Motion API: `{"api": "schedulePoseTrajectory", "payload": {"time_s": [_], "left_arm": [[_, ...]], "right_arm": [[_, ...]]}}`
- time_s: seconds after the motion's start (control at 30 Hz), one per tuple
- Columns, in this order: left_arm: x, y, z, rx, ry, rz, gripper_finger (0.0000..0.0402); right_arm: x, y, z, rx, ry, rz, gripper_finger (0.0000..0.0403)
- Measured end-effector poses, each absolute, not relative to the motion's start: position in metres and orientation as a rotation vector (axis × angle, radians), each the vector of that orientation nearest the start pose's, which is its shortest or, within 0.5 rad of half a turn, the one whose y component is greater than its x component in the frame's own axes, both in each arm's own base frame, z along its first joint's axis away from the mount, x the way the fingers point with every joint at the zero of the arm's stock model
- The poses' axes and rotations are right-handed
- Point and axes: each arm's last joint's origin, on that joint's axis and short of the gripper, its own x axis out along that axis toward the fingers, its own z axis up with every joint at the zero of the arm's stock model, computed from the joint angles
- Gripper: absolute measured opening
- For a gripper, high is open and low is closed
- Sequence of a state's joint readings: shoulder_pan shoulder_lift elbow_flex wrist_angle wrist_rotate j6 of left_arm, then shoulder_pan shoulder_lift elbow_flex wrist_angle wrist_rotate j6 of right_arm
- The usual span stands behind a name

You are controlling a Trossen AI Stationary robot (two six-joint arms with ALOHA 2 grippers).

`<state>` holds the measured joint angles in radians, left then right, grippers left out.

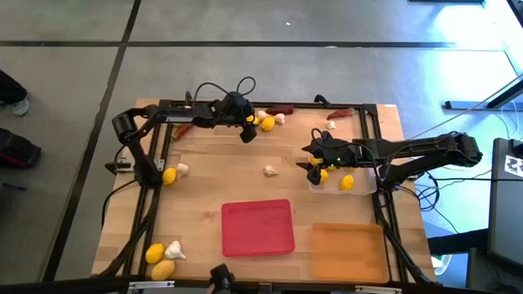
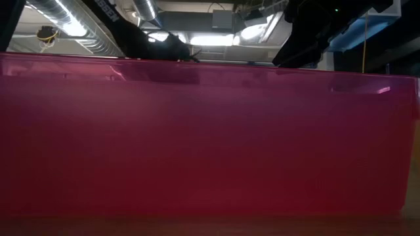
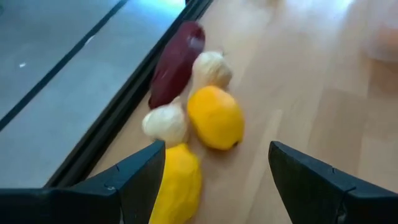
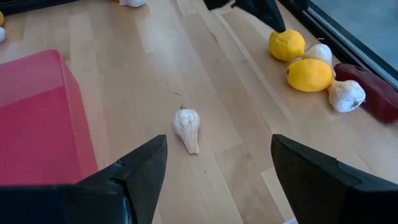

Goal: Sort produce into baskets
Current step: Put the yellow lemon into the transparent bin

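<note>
**Wood table, left arm lining up a pick**

High view: pale wood table [image 1: 245,175]; red tray [image 1: 257,227], orange tray [image 1: 347,249], clear tray [image 1: 359,186] holding lemons.

Left wrist view: left gripper [image 3: 214,168] open, empty — over a smooth lemon [image 3: 214,117], papery garlic [image 3: 165,123], glossy chili [image 3: 177,62].

Right wrist view: right gripper [image 4: 217,165] open, empty — lone garlic bulb [image 4: 187,129] ahead. Likely next: left gripper descends, closes.

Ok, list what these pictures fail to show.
- Low view: the red tray fills the picture, hiding the table and all produce.
- High view: the right gripper covers part of the clear tray.
- Left wrist view: the nearest lemon is cut off by the picture's edge.
</note>
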<state>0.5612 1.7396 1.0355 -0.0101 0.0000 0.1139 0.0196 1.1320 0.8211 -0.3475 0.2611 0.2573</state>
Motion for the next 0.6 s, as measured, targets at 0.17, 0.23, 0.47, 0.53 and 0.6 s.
{"api": "schedulePoseTrajectory", "payload": {"time_s": [0.17, 0.23, 0.47, 0.53, 0.6], "left_arm": [[0.304, 0.201, 0.185, -0.103, 0.722, 0.518, 0.0283], [0.304, 0.202, 0.185, -0.104, 0.72, 0.522, 0.0283], [0.304, 0.208, 0.18, -0.12, 0.694, 0.486, 0.0283], [0.305, 0.209, 0.177, -0.118, 0.697, 0.484, 0.0283], [0.305, 0.211, 0.172, -0.122, 0.712, 0.484, 0.0283]], "right_arm": [[0.235, -0.003, 0.266, 0.155, 0.619, -0.315, 0.028], [0.235, -0.003, 0.266, 0.155, 0.619, -0.315, 0.028], [0.235, -0.003, 0.266, 0.159, 0.62, -0.314, 0.028], [0.235, -0.002, 0.266, 0.163, 0.624, -0.308, 0.028], [0.235, -0.002, 0.266, 0.164, 0.625, -0.308, 0.028]]}}
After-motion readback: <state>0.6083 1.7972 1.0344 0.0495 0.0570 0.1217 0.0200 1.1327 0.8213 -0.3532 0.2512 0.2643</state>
